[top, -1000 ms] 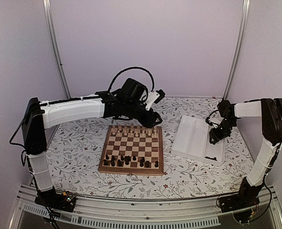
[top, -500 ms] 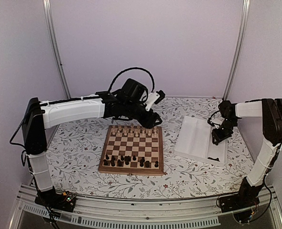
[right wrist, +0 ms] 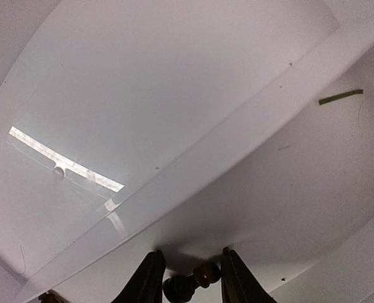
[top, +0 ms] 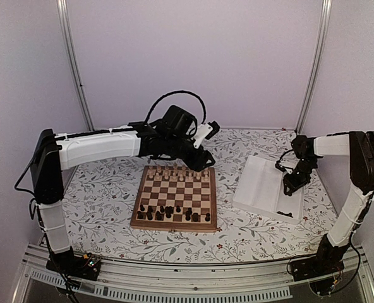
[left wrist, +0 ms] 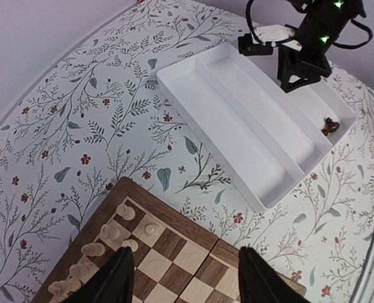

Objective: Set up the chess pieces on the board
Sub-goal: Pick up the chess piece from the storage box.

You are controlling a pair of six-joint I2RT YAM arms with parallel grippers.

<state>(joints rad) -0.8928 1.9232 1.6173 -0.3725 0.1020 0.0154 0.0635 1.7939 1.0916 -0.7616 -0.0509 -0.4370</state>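
The right tool (right wrist: 188,257) straddled a dark chess piece (right wrist: 187,285) in the white tray (right wrist: 237,158), presumably for pickup, pinch unconfirmed; the left tool (left wrist: 184,252), spread and empty, hovered over the board (left wrist: 168,243).

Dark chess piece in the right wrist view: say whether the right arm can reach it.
Probably yes: the right gripper sits low in the white tray, a finger on each side of the dark chess piece, nothing between.
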